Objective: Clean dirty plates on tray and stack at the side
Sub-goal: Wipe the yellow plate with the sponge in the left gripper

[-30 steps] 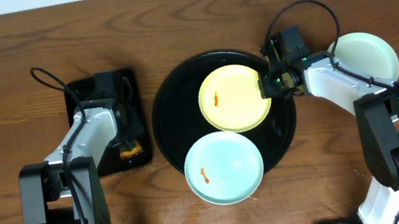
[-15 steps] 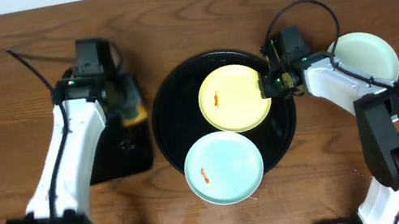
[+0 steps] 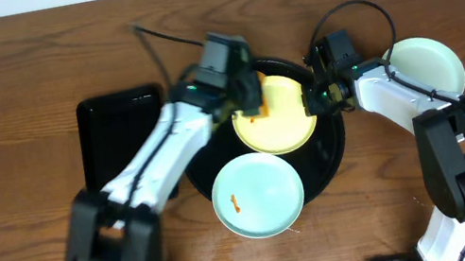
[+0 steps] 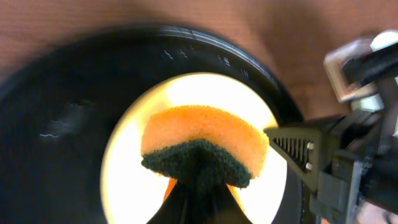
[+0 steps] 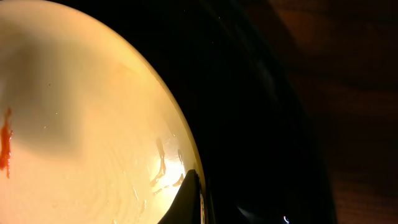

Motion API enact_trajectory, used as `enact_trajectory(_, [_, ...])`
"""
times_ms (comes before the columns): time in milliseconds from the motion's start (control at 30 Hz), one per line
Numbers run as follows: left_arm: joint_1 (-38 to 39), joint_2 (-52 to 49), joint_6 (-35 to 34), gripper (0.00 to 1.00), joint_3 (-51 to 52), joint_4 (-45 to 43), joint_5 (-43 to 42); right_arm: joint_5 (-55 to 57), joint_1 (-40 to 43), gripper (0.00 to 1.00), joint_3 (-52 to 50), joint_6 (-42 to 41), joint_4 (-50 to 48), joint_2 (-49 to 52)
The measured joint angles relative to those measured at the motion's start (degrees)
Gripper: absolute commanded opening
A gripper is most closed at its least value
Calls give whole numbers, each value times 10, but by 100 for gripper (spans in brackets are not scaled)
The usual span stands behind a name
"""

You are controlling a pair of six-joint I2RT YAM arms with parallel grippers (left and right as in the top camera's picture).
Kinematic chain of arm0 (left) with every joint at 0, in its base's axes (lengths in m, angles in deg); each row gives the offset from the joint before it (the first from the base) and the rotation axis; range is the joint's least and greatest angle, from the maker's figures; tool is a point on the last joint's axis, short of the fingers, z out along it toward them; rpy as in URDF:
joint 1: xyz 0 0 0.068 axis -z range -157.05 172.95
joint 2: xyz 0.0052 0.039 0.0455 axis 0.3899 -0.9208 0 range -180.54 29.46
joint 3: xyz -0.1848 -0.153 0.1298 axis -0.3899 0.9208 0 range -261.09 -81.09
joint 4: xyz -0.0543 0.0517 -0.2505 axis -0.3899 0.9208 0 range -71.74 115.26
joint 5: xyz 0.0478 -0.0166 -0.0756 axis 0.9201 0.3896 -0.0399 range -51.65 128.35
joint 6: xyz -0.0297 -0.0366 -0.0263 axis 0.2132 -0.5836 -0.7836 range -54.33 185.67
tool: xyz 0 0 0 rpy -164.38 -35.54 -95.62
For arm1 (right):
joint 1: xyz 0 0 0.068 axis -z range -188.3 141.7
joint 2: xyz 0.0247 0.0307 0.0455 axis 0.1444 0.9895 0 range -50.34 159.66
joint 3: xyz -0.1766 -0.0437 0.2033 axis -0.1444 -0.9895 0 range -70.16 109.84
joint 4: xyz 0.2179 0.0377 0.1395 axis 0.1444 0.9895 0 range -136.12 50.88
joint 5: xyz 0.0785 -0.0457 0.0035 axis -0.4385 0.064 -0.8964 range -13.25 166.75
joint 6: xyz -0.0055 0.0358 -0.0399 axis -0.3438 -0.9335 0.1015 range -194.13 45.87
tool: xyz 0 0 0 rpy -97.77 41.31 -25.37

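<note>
The round black tray (image 3: 192, 147) holds a pale yellow plate (image 3: 285, 126) and a mint-blue plate (image 3: 259, 198) with an orange smear. Another mint-blue plate (image 3: 428, 67) lies on the wood at the right. My left gripper (image 3: 251, 98) is shut on an orange and green sponge (image 4: 202, 140) over the yellow plate's left part (image 4: 124, 168). My right gripper (image 3: 312, 99) is shut on the yellow plate's right rim (image 5: 186, 155). An orange smear (image 5: 6, 140) shows on the yellow plate in the right wrist view.
A smaller rectangular black tray (image 3: 119, 141) lies left of the round tray. Bare wood-grain tabletop (image 3: 395, 179) runs along the front and the right.
My left arm has carried the sponge from the rectangular tray rightward to above the yellow plate. The right arm has stayed at the plate's rim.
</note>
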Motion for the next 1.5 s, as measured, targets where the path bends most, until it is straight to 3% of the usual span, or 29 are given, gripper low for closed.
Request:
enact_trajectory(300, [21,-124,-32,7,0,-75,-30,0,0,1,0,0,1,0])
enact_trajectory(500, [16,-142,-14,7,-2,-70,14,-3,0,1,1,0,6,0])
enact_trajectory(900, [40,-141,62,8,-10,-21,276,-25,-3,1,1,0,11,0])
enact_trajectory(1100, [66,-142,72,8,-38,43,416,-40,-6,1,1,-1,12,2])
enact_trajectory(1267, [43,-142,76,7,-83,85,505,-40,-5,1,1,-3,17,2])
enact_trajectory(1400, [26,-131,76,7,-101,122,512,-40,-5,1,1,-3,18,2])
enact_trajectory(1500, [21,-97,76,8,-101,158,435,-40,-5,1,1,-3,18,2])
